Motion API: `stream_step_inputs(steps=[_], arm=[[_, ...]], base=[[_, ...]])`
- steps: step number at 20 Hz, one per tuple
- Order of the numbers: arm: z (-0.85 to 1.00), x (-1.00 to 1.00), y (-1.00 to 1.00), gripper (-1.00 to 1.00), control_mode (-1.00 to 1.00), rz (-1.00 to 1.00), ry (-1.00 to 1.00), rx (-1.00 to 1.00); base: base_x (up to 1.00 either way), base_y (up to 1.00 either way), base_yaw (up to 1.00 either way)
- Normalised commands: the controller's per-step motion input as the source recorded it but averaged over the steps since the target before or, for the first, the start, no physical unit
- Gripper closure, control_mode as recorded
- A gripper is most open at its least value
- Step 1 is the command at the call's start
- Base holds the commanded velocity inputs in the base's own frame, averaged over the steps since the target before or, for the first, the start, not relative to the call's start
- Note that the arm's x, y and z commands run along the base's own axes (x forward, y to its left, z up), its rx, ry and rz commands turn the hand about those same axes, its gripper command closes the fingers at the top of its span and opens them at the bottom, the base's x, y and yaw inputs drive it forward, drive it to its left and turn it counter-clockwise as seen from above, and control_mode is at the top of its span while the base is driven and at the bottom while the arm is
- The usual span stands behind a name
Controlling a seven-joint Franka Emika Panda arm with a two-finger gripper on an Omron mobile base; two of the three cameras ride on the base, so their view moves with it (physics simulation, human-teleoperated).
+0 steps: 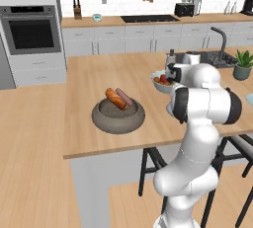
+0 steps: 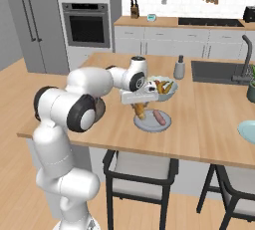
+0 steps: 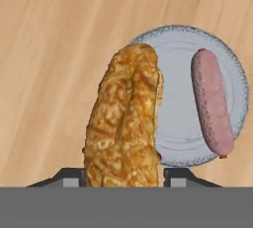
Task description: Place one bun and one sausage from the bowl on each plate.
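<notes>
The claw point(image 3: 123, 175) is clamped on the golden-tan bun point(image 3: 126, 123), which hangs end-down over the left rim of the plate point(image 3: 173, 118) where one sausage point(image 3: 212, 108) already lies. The risk, as I judge it, is the release — the bun sits over the edge rather than the middle, so it could tip onto the surface point(image 3: 44, 74) or knock the sausage off. The orange bun point(image 1: 115, 98) and second sausage point(image 1: 125, 96) wait in the bowl point(image 1: 118, 118).
</notes>
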Motion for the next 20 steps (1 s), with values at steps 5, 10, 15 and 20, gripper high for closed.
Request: stream_step_inputs(steps=[5,10,15,20], arm=[[-0.38,0.03,-0.04,1.0,-1.0,-0.05,0.02,0.0],[-0.4,0.13,-0.03,1.0,-1.0,-0.03,0.03,0.0],[-0.16,0.36,-0.14,1.0,-1.0,-0.04,0.0,0.0],[-0.05,0.29,-0.21,1.0,-1.0,-0.02,0.0,0.0]], base=[[0.0,0.0,0.0],[0.0,0.0,0.0],[0.0,0.0,0.0],[0.0,0.0,0.0]])
